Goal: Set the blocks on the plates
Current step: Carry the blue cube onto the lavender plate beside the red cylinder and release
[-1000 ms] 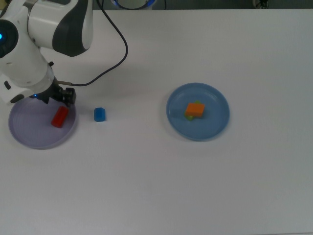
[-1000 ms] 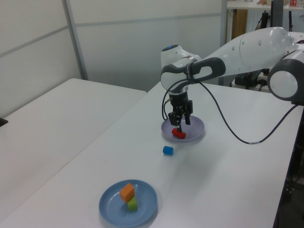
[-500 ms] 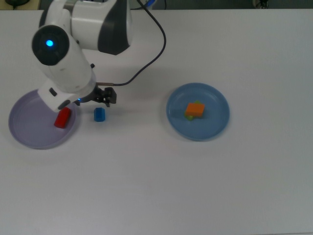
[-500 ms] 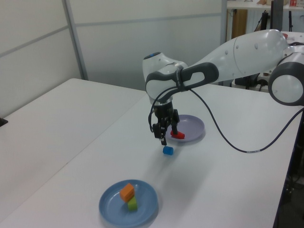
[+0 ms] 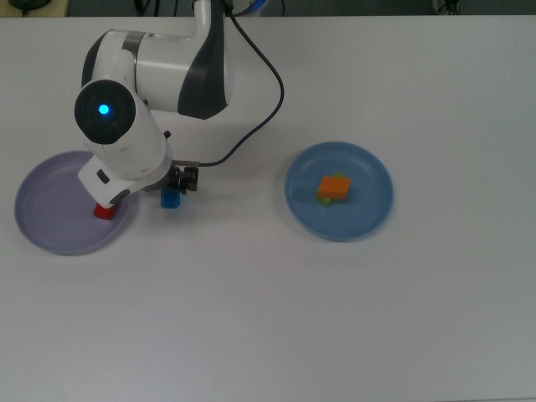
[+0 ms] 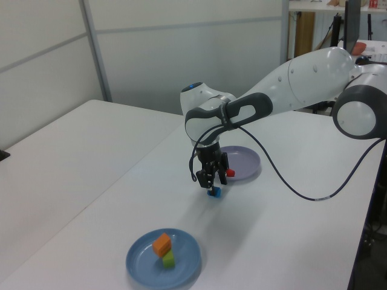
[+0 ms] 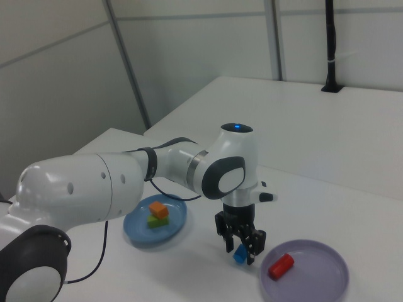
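Blue block (image 7: 240, 253), last one off a plate, resting on the white table (image 5: 276, 318) just beside the lavender plate (image 7: 321, 281), on the side toward the blue plate (image 5: 368, 219). Gripper (image 7: 242, 249) lowered over it, fingers spread and straddling the block in the right view; not yet pinching, as far as can be judged. Red cylinder (image 7: 280, 266) lying inside the lavender plate, near the rim closest to the blue block. Orange block (image 6: 161, 244) stacked on the green block (image 6: 168, 260), both on the blue plate, well apart from the arm.

Step in hand, by judgement: grasp of the blue block, three of four blocks already placed. For a clean grasp: fingers brought fully down to table level, block centred between the pads, closure across two opposite flat faces rather than across corners, since a stubby hexagonal shape may twist or squirt out under an off-centre pinch. Straight lift before any sideways travel, high enough to clear the raised rim. Release over bare plate floor, away from the red cylinder, to avoid knocking or rolling it.
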